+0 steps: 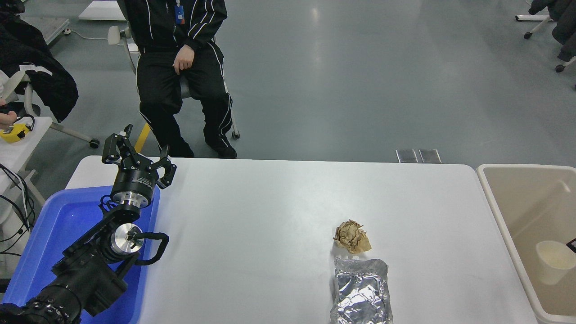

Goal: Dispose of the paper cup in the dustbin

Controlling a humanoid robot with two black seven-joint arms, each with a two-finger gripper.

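Note:
The paper cup (553,263) is small and white with a cream inside. It stands upright, mouth up, inside the outline of the beige dustbin (497,211) at the table's right end. Whether it hangs above the bin's floor or rests on it I cannot tell. A black sliver of my right gripper (572,245) shows at the picture's right edge, touching or just beside the cup's upper right rim; the rest of that arm is out of view. My left gripper (138,154) is open and empty, parked over the blue tray (58,225) at the lower left.
A crumpled brown paper ball (352,236) and a silver foil pouch (361,291) lie on the white table (261,225), right of centre. A person sits beyond the far edge at the upper left. A side table with a yellow tape measure (12,133) stands at the left.

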